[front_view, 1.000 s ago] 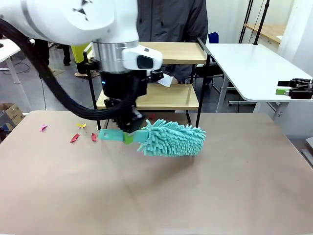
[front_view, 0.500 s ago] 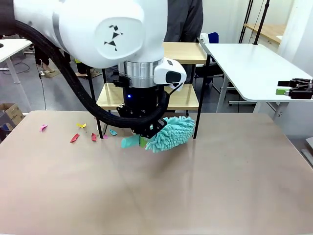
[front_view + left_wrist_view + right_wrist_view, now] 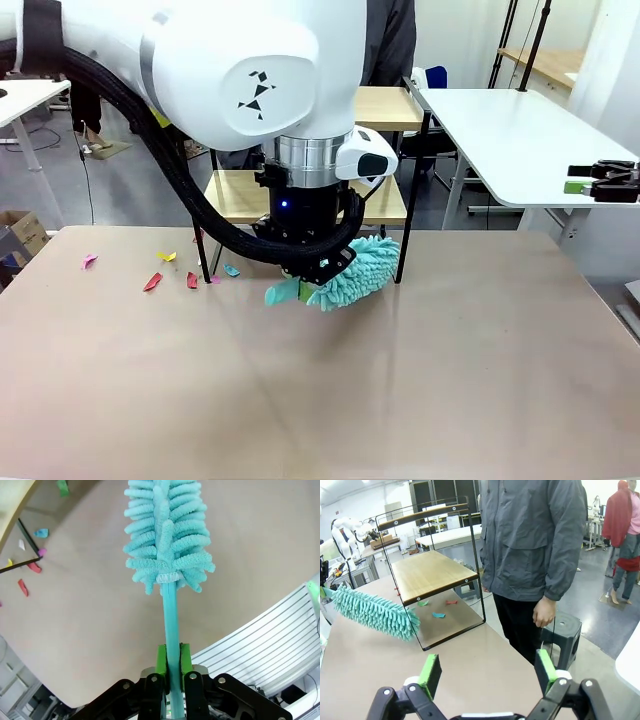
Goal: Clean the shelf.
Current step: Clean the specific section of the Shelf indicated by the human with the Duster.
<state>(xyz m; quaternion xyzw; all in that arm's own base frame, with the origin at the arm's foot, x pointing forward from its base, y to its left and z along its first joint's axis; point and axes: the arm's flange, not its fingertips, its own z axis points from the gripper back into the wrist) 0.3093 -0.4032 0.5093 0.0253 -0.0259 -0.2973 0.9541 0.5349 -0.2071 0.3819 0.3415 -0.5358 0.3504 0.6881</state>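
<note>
Front view across the table (image 3: 450, 380), wrist views closer — all share the duster (image 3: 365, 265).

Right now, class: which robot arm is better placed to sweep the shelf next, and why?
Left. The left gripper is shut on the duster, whose head sits by the shelf. The right gripper is open and empty.

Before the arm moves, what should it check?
1. The left pincer shut on the duster by its handle: ok.
2. Duster head close to the shelf: ok.
3. Its lower board bare: ok.
4. No paper scraps under the shelf: not ok, some lie on the table.
5. The person's hand clear of the shelf: ok.
6. The right pincer open, well away: ok.
</note>
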